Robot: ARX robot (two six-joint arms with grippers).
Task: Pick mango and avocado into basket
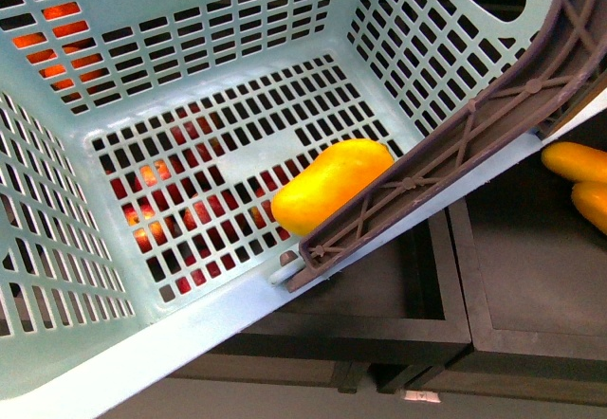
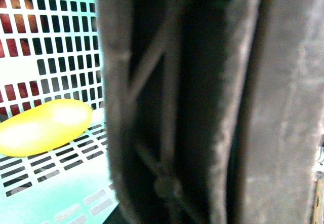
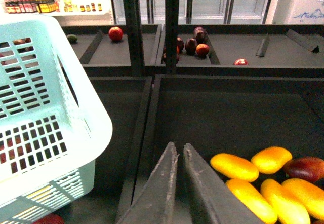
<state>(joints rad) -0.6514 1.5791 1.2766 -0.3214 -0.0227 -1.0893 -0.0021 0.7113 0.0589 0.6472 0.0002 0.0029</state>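
Note:
The light teal basket (image 1: pixel 237 59) fills the front view, held tilted above the dark crates. One mango (image 1: pixel 332 184) lies on its slotted floor against the near wall; it also shows in the left wrist view (image 2: pixel 44 126). The brown basket handle (image 1: pixel 474 144) crosses the right of the front view and fills the left wrist view (image 2: pixel 202 102), where my left gripper is shut on it; its fingers are hidden. My right gripper (image 3: pixel 180 147) is shut and empty over a dark crate, beside several more mangoes (image 3: pixel 235 166). A small dark green avocado (image 3: pixel 72 38) lies in a far crate.
Dark crates (image 3: pixel 228 102) stand in rows below and beyond the basket (image 3: pixel 45 122). Dark red fruits (image 3: pixel 191 44) and a red one (image 3: pixel 116 33) lie in the far crates. Two mangoes (image 1: pixel 580 177) show at the right edge of the front view. Red and orange fruits show through the basket floor.

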